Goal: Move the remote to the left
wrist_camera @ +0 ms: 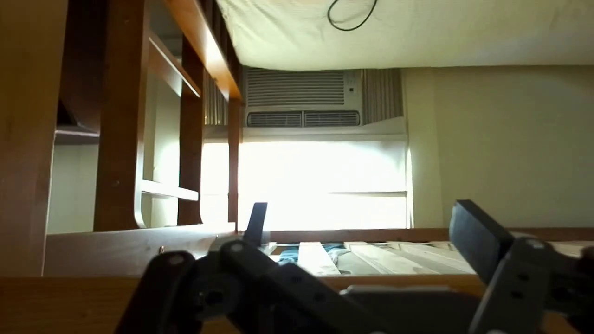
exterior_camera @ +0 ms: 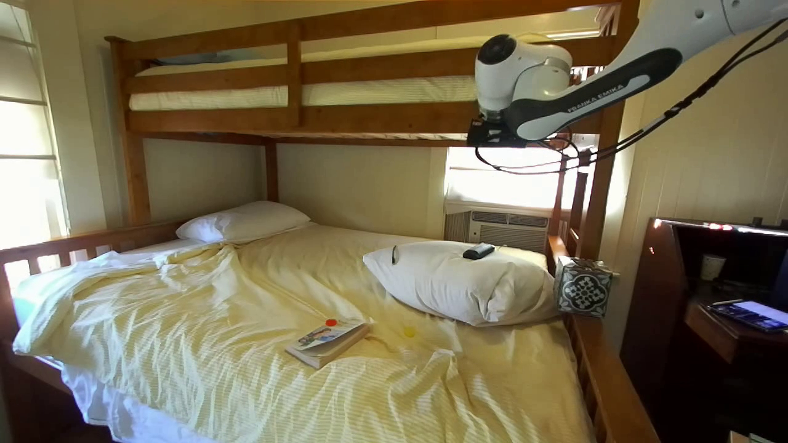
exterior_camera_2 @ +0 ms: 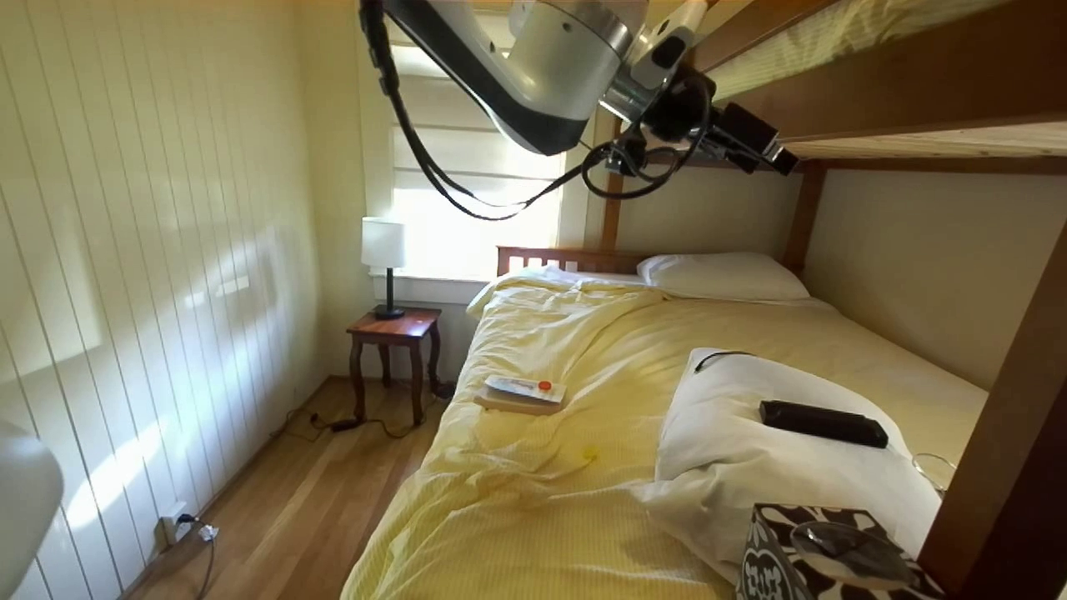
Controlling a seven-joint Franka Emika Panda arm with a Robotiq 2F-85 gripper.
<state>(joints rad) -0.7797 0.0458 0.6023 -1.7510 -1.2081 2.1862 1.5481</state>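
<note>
The remote [exterior_camera_2: 824, 423], a slim black oblong, lies on top of the white pillow [exterior_camera_2: 775, 475]. It also shows in an exterior view [exterior_camera: 479, 251] on the same pillow [exterior_camera: 443, 277]. My gripper [exterior_camera_2: 782, 157] is high above the bed, just below the upper bunk's side rail and well apart from the remote. In the wrist view, which stands upside down, my gripper [wrist_camera: 366, 229] has its fingers wide apart with nothing between them. The remote is out of the wrist view. The fingertips are hard to make out in the exterior view where the arm comes from the right [exterior_camera: 495, 134].
The upper bunk rail [exterior_camera: 381, 117] is close to the gripper. A book [exterior_camera: 327, 343] lies on the yellow bedding. A patterned box [exterior_camera: 583, 288] stands beside the pillow on the bed frame. A dark curved item [exterior_camera_2: 723, 357] lies at the pillow's edge. A bedpost [exterior_camera_2: 1000, 417] stands nearby.
</note>
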